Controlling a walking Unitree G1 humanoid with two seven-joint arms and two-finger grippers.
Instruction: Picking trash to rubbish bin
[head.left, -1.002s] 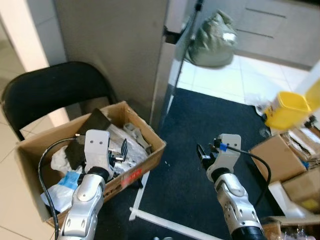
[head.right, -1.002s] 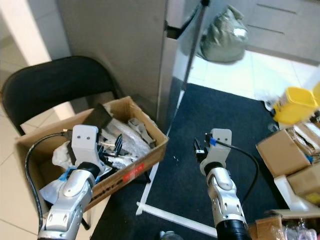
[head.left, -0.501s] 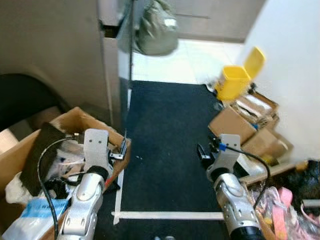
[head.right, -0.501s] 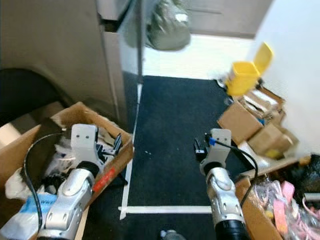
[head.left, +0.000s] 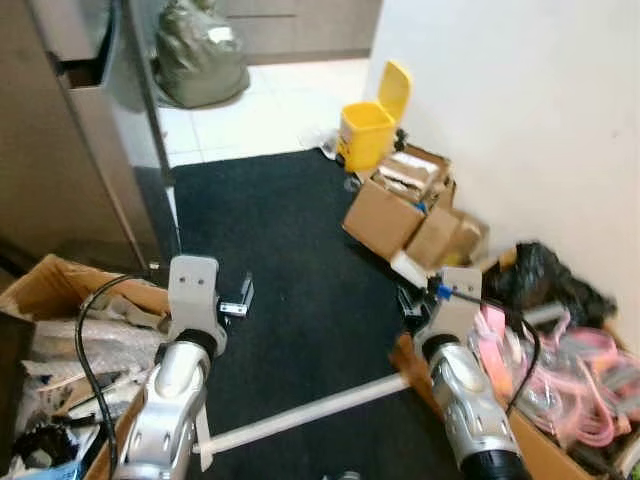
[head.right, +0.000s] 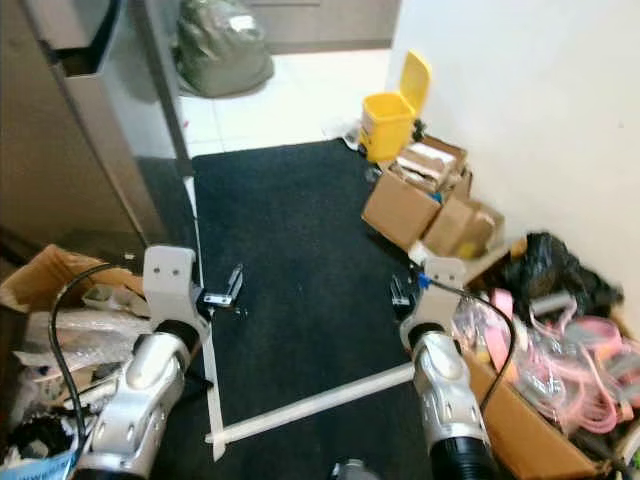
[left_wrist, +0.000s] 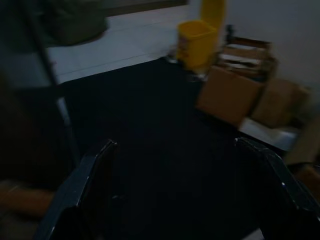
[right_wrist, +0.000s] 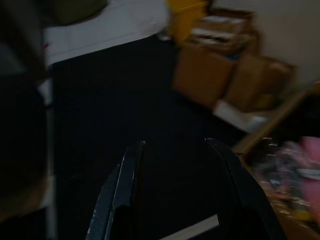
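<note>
Looking down on a dark carpet (head.left: 290, 230) that runs from a pale tiled floor (head.left: 270, 100) at the far end to a white strip (head.left: 300, 410) lying across it near the robot. White wall (head.left: 520, 110) on the right. Yellow rubbish bin (head.left: 368, 130), lid up, stands at the carpet's far right corner against that wall. Just nearer, a cluster of cardboard boxes (head.left: 410, 215). A black bag (head.left: 540, 280) and a box of pink cords (head.left: 590, 370) sit at near right. Grey-green sack (head.left: 200, 65) on the tiles, beside a grey cabinet (head.left: 70, 130) on the left. Open carton of trash (head.left: 60, 340) at near left.

Left gripper (left_wrist: 175, 185) held over the carpet, fingers spread wide, nothing between them. Right gripper (right_wrist: 172, 192) likewise parted and empty, above the carpet near the boxes.

Against a second ago: the view has swung right. The black chair has left the frame, the carton has slid to the left edge, and the bin now sits further left, nearer the middle. Both arms keep the same raised pose.
</note>
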